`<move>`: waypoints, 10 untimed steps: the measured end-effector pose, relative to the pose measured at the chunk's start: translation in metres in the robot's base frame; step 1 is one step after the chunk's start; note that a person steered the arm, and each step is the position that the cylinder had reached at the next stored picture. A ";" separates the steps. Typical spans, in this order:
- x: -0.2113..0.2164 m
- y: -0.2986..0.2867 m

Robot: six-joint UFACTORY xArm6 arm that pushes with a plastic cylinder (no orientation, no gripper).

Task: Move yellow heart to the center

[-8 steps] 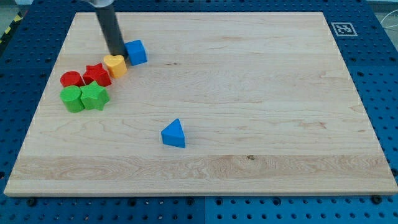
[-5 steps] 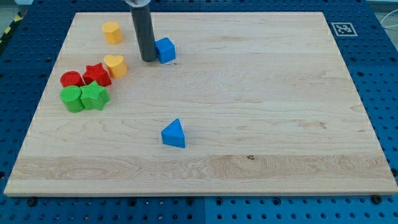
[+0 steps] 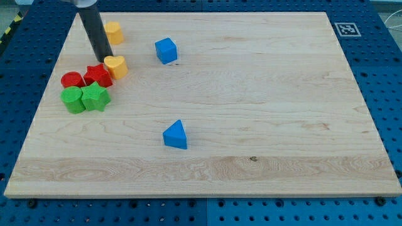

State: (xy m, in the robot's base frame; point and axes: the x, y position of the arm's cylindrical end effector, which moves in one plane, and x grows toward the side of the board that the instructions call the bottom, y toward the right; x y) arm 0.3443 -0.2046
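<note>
Wooden board (image 3: 264, 94) lies on a blue perforated table (image 3: 389, 94). Just right of the board's top right corner there is a small black-and-white square marker (image 3: 346, 29); no readable writing is on it. My tip (image 3: 102, 60) stands at the view's upper left, just beside the yellow heart (image 3: 116, 66), on its left; it is a bare rod and holds nothing. Behind the rod is a second yellow block (image 3: 113, 32). The red star (image 3: 98, 75), a red round block (image 3: 73, 80), the green star (image 3: 95, 97) and another green block (image 3: 73, 100) are packed together left of the heart. A blue cube (image 3: 166, 50) sits to the heart's right, and a blue triangle (image 3: 175, 135) lies near the centre.
</note>
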 end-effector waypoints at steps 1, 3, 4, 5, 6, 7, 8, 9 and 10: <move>0.002 -0.001; 0.021 0.007; 0.027 0.032; 0.030 0.060; 0.037 0.089; 0.046 0.118; 0.050 0.133; 0.043 0.126; 0.032 0.106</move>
State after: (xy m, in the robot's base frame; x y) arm 0.3767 -0.0983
